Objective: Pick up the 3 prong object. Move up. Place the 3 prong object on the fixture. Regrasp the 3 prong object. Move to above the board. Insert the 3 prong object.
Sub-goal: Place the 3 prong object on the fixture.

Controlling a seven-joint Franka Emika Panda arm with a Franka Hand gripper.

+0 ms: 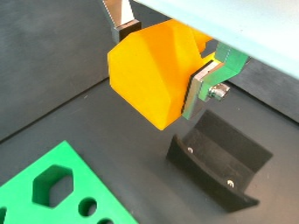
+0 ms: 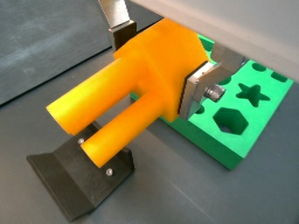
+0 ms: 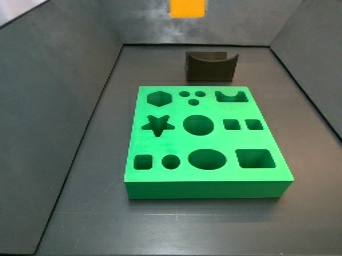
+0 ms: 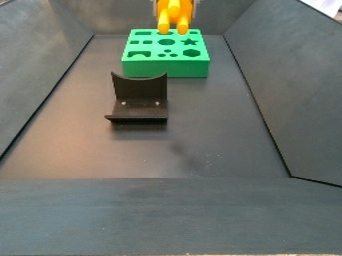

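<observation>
While end effector point(image 2: 158, 61) pinches 3 prong object point(image 2: 128, 87) aloft, fixture point(image 4: 138, 98) sits below, board point(image 4: 167, 52) beyond.

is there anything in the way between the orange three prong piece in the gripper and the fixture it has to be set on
Nothing visible. The gripper holds the 3 prong object in the air, its prongs pointing sideways, higher than the fixture, with open space between them. The green board lies off to the side, not in the path.
</observation>
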